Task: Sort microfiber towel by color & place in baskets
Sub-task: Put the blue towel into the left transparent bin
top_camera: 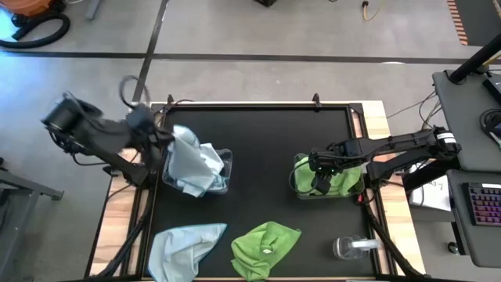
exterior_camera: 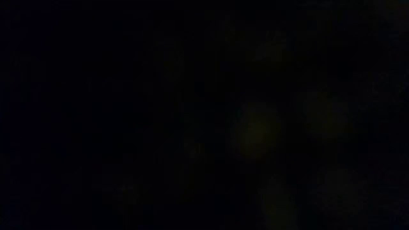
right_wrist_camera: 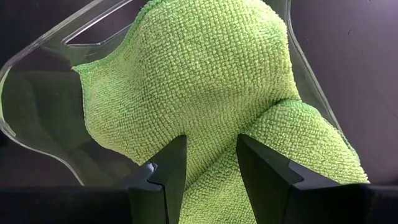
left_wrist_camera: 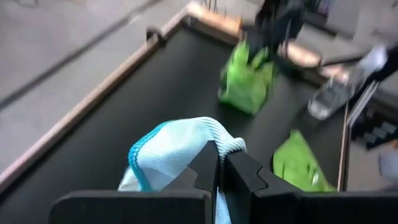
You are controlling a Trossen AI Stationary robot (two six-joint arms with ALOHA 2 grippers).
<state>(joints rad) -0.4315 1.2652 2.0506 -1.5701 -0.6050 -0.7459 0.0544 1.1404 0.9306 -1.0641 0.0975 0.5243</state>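
Observation:
My left gripper is shut on a pale blue towel that drapes down over the left clear basket; in the left wrist view the gripper has the cloth bunched at its fingers. My right gripper is open just above a lime green towel that lies in the right clear basket. In the right wrist view its fingers stand over that towel inside the basket wall. The low view is dark. My left gripper pinches a bunched fold of the pale blue towel between its two shut fingers. The cloth hangs below the fingers, and its lower part lies in and over the left basket. My right gripper: I cannot tell whether its open fingers touch the green towel.
A second pale blue towel and a second lime green towel lie crumpled near the table's near edge. A small clear round container lies at the near right. The middle of the black mat is bare.

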